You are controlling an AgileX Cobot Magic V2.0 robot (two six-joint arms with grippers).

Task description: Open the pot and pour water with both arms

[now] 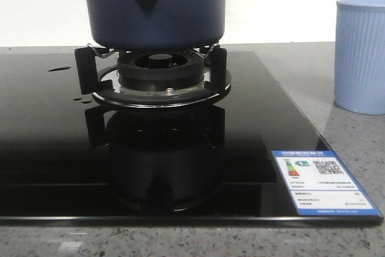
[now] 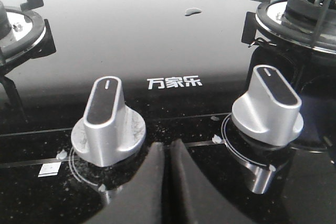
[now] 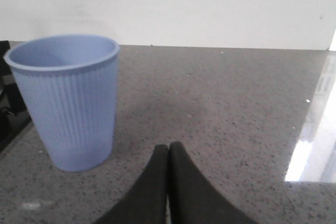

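The dark navy pot (image 1: 156, 7) stands on the burner grate (image 1: 153, 73) of the black glass stove; its handle mount with a dark hole faces me, and its top and any lid are cut off by the frame. Neither gripper shows in the front view. My left gripper (image 2: 168, 150) is shut with nothing in it, low over the stove between two silver knobs (image 2: 105, 121), (image 2: 270, 106). My right gripper (image 3: 168, 150) is shut and empty over the grey counter, beside a pale blue ribbed cup (image 3: 65, 100).
The ribbed cup (image 1: 360, 55) stands on the counter right of the stove. A blue energy label (image 1: 322, 185) sits at the stove's front right corner. Water drops (image 1: 60, 68) lie on the glass left of the burner. A second burner (image 2: 13, 27) shows in the left wrist view.
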